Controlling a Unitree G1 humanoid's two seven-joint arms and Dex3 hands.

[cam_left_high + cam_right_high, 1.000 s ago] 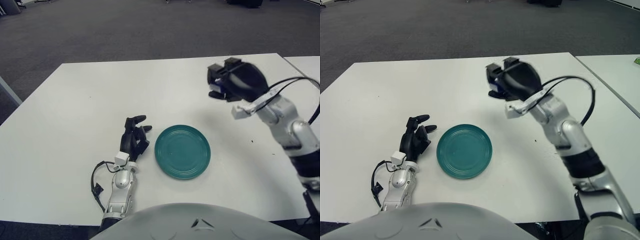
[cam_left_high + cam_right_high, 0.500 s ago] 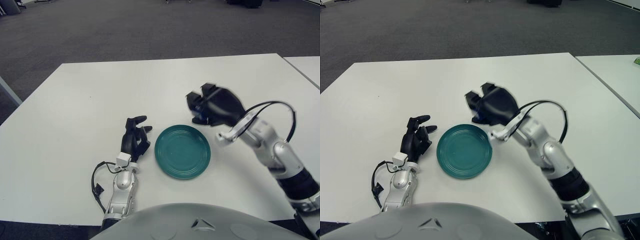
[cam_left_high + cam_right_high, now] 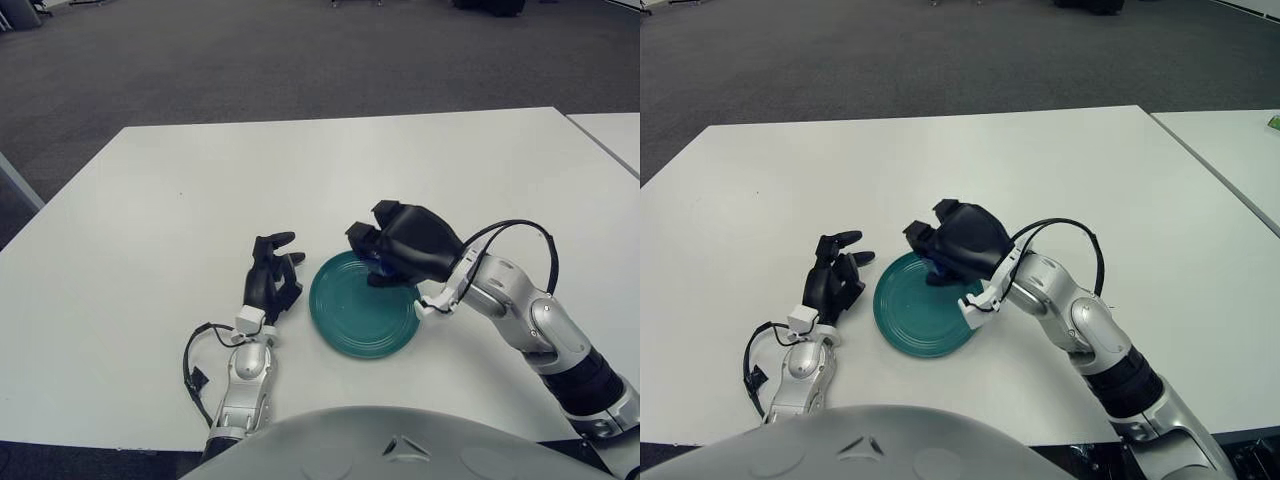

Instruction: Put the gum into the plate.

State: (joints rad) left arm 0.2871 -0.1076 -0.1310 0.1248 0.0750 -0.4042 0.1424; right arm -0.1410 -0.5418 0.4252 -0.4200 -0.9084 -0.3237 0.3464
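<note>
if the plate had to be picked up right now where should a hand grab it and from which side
Probably the near rim of the plate, approached from the robot's side. It lies flat on the table, so only the raised edge offers a pinch, and the right hand, shut on the gum, covers the far rim. The left hand rests beside it.

Right hand [image 3: 395, 245] is reached forward with its arm bent, fingers curled downward. Left hand [image 3: 272, 277] just lies flat, fingers loosely spread.

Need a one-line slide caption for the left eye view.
Right hand holding the gum over the green plate; left hand resting on the white table.
</note>
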